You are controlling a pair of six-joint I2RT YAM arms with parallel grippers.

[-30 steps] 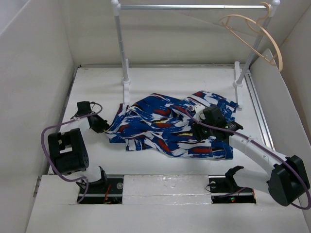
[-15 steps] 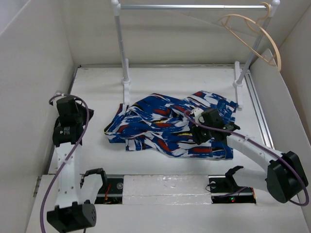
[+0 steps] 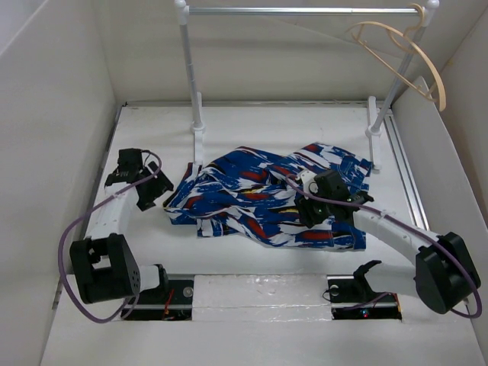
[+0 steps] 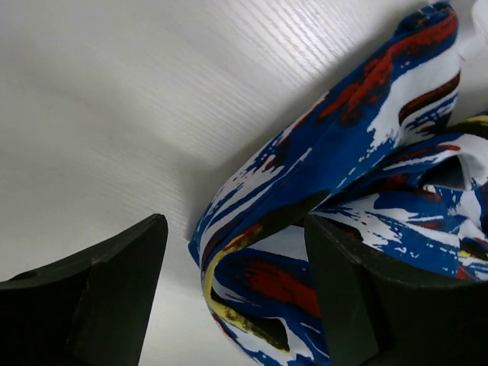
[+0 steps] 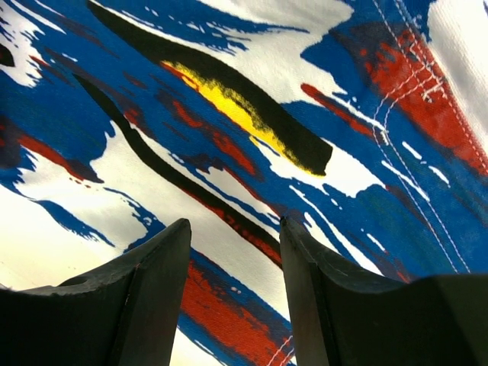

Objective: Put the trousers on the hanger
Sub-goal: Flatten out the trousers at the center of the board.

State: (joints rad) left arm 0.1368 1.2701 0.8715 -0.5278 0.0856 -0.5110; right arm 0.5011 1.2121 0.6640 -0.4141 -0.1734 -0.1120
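Left tool [image 4: 235, 229]: fingers spread, pinching nothing. It sits low over the worktop [image 3: 267, 126], with the left edge fold of the trousers [image 3: 252, 198] just in front of the fingers. Right tool [image 5: 235, 225]: fingers parted, pointed down at the fabric on the right side of the heap. The trousers lie crumpled at mid-worktop. The hanger [image 3: 418, 50] hangs at the right end of the metal rail [image 3: 305, 11], well apart from the trousers.
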